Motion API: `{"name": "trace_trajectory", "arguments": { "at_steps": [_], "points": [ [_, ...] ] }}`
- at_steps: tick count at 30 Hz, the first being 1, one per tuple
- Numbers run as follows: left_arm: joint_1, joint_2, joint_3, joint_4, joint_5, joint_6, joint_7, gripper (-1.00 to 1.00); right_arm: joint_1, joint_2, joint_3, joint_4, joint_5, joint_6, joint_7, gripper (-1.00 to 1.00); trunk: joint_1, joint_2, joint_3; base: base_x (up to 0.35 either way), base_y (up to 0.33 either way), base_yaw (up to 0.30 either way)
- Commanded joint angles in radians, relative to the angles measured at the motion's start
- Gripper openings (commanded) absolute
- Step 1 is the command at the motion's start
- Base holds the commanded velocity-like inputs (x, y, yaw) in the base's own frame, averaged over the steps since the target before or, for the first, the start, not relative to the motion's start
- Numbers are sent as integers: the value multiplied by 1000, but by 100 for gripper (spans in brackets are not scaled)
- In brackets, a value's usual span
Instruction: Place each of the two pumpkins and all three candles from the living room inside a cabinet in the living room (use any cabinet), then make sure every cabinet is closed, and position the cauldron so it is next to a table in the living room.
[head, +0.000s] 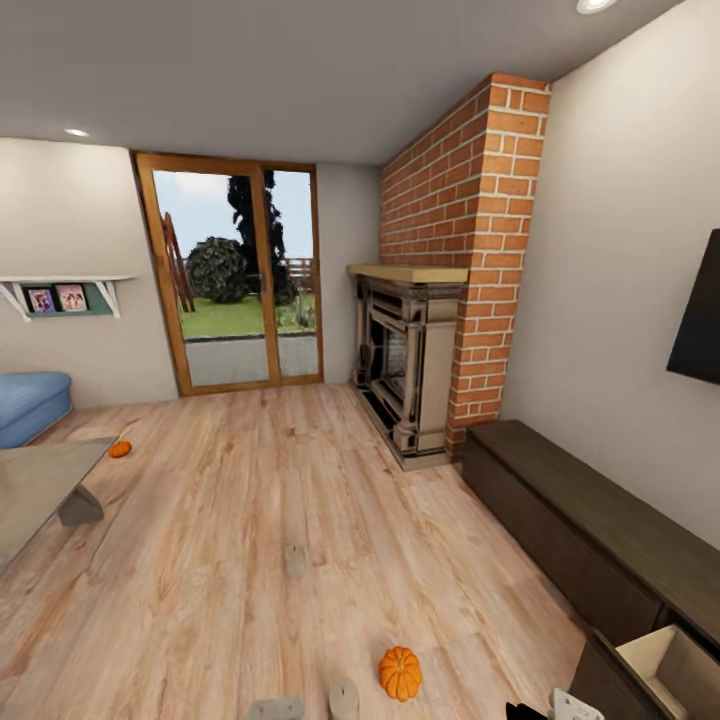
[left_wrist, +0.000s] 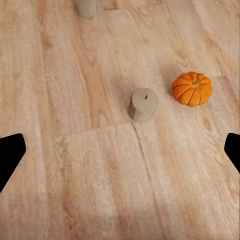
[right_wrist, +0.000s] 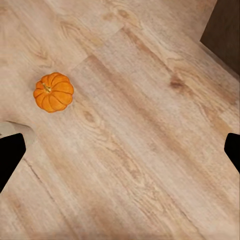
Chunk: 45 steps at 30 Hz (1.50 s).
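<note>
The cabinet (head: 590, 520) runs low and dark along the wall to the right of the brick fireplace (head: 415, 370), and serves here as the landmark. At its near end one drawer (head: 665, 665) stands pulled open, showing a pale inside.

One pumpkin (head: 400, 672) sits on the wood floor (head: 300, 480) out in front of that open drawer, well apart from the cabinet. Just beside it, on the side away from the cabinet, stands a candle (head: 344, 699); part of the left gripper is a little farther from the cabinet again, at the view's lower edge. A second candle (head: 294, 560) stands alone in the middle of the floor, farther from the cabinet.

The other pumpkin (head: 120, 449) lies far across the room from the cabinet, on the floor near the corner of the grey-brown-topped table (head: 40, 490). A blue sofa (head: 30, 400) sits beyond the table.

In the left wrist view the left gripper (left_wrist: 120, 155) is spread wide with nothing between its dark fingertips (left_wrist: 10, 152); below it are a candle (left_wrist: 143, 105) and a pumpkin (left_wrist: 192, 89) near each other but apart, and another candle (left_wrist: 86, 7) at the frame edge.

In the right wrist view the right gripper (right_wrist: 120, 152) is likewise wide open and empty over bare floor, with the pumpkin (right_wrist: 53, 92) beneath and a dark corner of the cabinet (right_wrist: 224, 30) at the edge.
</note>
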Motion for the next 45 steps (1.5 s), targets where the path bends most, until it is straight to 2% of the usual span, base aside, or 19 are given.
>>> {"name": "trace_trajectory", "arguments": {
  "at_steps": [1,12,26,42,45],
  "points": [
    [-1,1,-5,-2,8,3,8,100,0,0,2,-2,-5,5,-3,100,0,-1,-2,0,81,0],
    [-1,1,-6,0,5,-6,8,100,0,0,16,-7,-7,-1,-3,100,0,-1,-2,40,51,0],
    [-1,1,-6,-1,3,-6,11,100,0,1,16,-6,-6,-2,-3,100,0,-1,-1,35,120,-10],
    [-1,2,-5,-11,7,-6,9,100,0,1,16,-4,-6,-3,-3,100,0,-1,5,0,16,-52],
    [-1,1,-6,-9,7,-5,8,100,0,1,16,-4,-6,-3,-3,100,-11,20,15,0,0,-2]
  ]
}}
